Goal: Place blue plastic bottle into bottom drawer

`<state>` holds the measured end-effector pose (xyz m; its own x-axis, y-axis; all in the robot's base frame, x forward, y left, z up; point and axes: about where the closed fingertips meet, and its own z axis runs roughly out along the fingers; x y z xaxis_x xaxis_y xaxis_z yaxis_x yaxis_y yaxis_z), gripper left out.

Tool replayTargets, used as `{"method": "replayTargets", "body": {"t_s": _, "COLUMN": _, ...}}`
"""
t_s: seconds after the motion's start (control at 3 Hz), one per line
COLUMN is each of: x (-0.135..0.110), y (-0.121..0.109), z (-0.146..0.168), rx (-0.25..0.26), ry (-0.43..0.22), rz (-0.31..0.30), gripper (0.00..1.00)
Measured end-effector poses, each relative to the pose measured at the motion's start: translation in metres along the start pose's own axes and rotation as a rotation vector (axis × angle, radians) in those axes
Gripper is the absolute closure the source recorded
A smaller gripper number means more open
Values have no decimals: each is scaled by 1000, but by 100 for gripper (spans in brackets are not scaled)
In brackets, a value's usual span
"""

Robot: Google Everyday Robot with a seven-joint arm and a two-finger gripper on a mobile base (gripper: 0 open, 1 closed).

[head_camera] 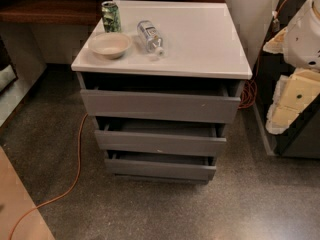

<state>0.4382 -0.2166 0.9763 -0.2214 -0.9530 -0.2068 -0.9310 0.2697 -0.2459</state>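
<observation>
Your claw (295,96) sits far right, open; blue plastic bottle (150,36) lies on tabletop (200,39), bottom drawer (160,170) ajar.

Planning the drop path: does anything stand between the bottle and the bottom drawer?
The open drawers above block it, and the bottom drawer shows only a narrow gap under the middle drawer, which is pulled out too. The bottle lies on the cabinet top beside the bowl; the gripper is off to the cabinet's right.
</observation>
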Motion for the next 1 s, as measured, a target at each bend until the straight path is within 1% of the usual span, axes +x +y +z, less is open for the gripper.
{"method": "replayTargets", "body": {"t_s": 0.33, "x": 0, "y": 0, "z": 0, "rx": 0, "ry": 0, "rz": 0, "gripper": 0}}
{"method": "replayTargets", "body": {"t_s": 0.67, "x": 14, "y": 3, "z": 17, "rx": -29, "ry": -44, "rz": -3, "gripper": 0}}
{"method": "replayTargets", "body": {"t_s": 1.0, "x": 32, "y": 15, "z": 41, "rx": -73, "ry": -114, "rz": -32, "gripper": 0}}
